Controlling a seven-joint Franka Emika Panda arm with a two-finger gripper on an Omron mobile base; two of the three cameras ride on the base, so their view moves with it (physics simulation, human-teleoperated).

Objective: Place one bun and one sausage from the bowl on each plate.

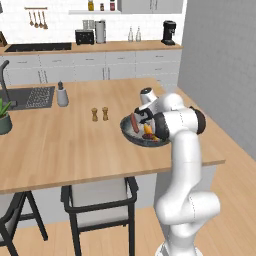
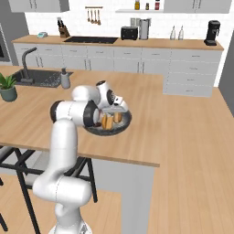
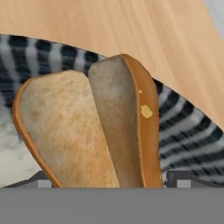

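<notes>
btwn hand (image 3: pixel 111 183) tips – bun (image 3: pixel 87 131), inside bowl (image 3: pixel 183 131).

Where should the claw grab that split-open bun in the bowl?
Probably from above, pinching the bun across both halves. It stands on edge in the bowl, cut faces spread like a V, so squeezing the crusty outer sides closes it. The claw already straddles it.

Two small brown shakers (image 1: pixel 100 114) stand side by side on the wooden surface (image 1: pixel 60 145). A grey bottle (image 1: pixel 62 95), maybe for soap, stands near the dark sink (image 1: pixel 30 97). A green plant (image 1: pixel 4 117) sits at the edge. A dark chair (image 1: pixel 100 200) waits below.
</notes>
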